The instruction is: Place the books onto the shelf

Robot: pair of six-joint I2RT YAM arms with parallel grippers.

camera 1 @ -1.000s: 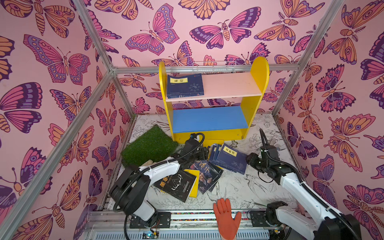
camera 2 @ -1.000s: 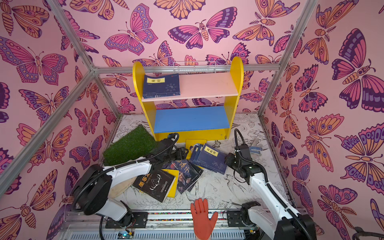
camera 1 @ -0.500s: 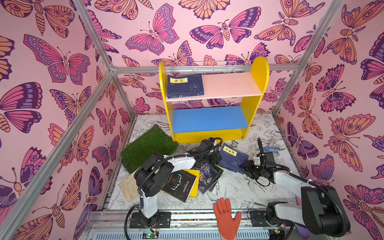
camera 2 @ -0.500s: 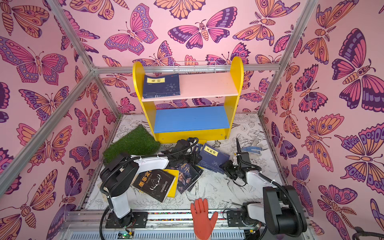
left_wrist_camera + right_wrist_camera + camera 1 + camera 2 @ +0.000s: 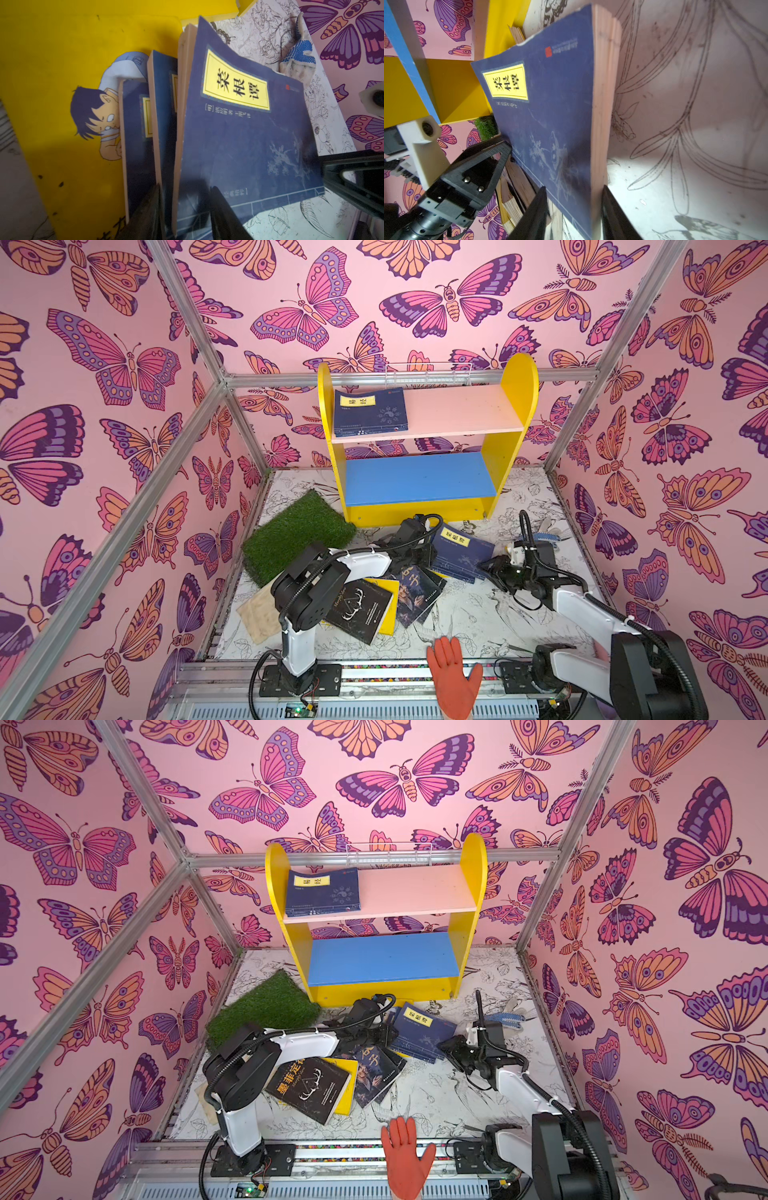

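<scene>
Fingers (image 5: 224, 214) of the left gripper (image 5: 185, 187) straddle the edge of the top books in the navy stack (image 5: 239, 135), about half closed; whether they press the covers cannot be told. The right gripper (image 5: 574, 187) straddles the stack's opposite corner, its fingers (image 5: 612, 214) likewise half closed on either side of the page block, and here too a firm pinch cannot be told. In both top views the stack lies fanned on the floor at 6 o'clock of the shelf (image 5: 515, 406), just before its foot, with the left gripper at the stack's 9 o'clock and the right at its 3 o'clock. The shelf stands against the back wall at 12 o'clock; a stack of navy books (image 5: 370, 412) lies flat at the 9 o'clock end of its pink board (image 5: 461, 410). At the stack's 7 o'clock lies a portrait book (image 5: 417, 589), and beyond it a black book (image 5: 361, 608) overlapping a yellow book (image 5: 390, 616). A mat (image 5: 295, 535) lies at the stack's 9 o'clock, an orange glove (image 5: 453, 672) at 6 o'clock on the front rail.
</scene>
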